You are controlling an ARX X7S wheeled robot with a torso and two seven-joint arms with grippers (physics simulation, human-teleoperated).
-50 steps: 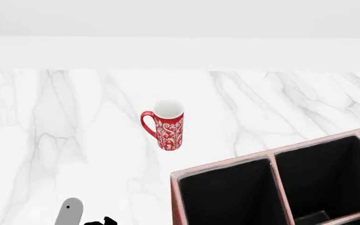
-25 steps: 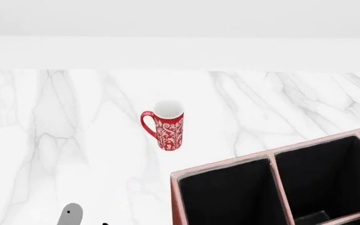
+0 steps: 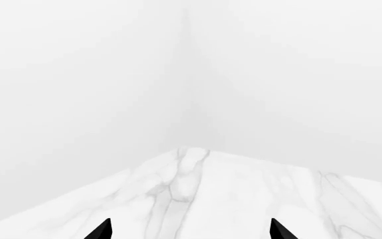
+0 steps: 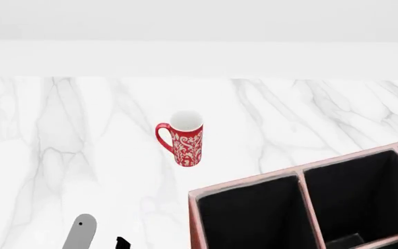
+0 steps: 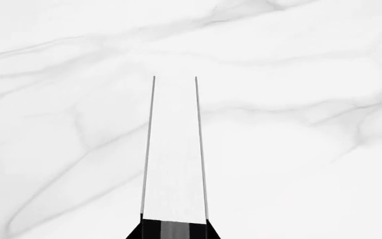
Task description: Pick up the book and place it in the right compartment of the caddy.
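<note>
— Where is the thick hardcover book with black covers and white page edges (image 5: 173,149)?

— In the right wrist view only. It juts out edge-on over the white marble tabletop (image 4: 60,155), page edges towards the camera. The right gripper (image 5: 174,230) is clamped on it, with a black fingertip (image 5: 137,233) pressed against each cover. The head view does not show the book, so I cannot tell how far it is from the box.

— And the large reddish-brown leather-look caddy with pale pink rims (image 4: 247,181)?

— At the near right of the table, in the same spot as a second ago. Its black-lined compartments hold no book.

— The left side?

— The left gripper (image 3: 192,231) is spread wide with nothing between its two black tips, and it faces the far corner of the tabletop and the white walls.

— What has changed from the earlier pictures?

— Only the grey arm link (image 4: 80,234) at the near left edge of the head view. Half a second ago it had dipped lower. Now it reaches higher than in either earlier picture, with a black part just to its right. The red mug with a white floral pattern (image 4: 183,138) stands upright mid-table, unmoved and well apart from the caddy.
</note>
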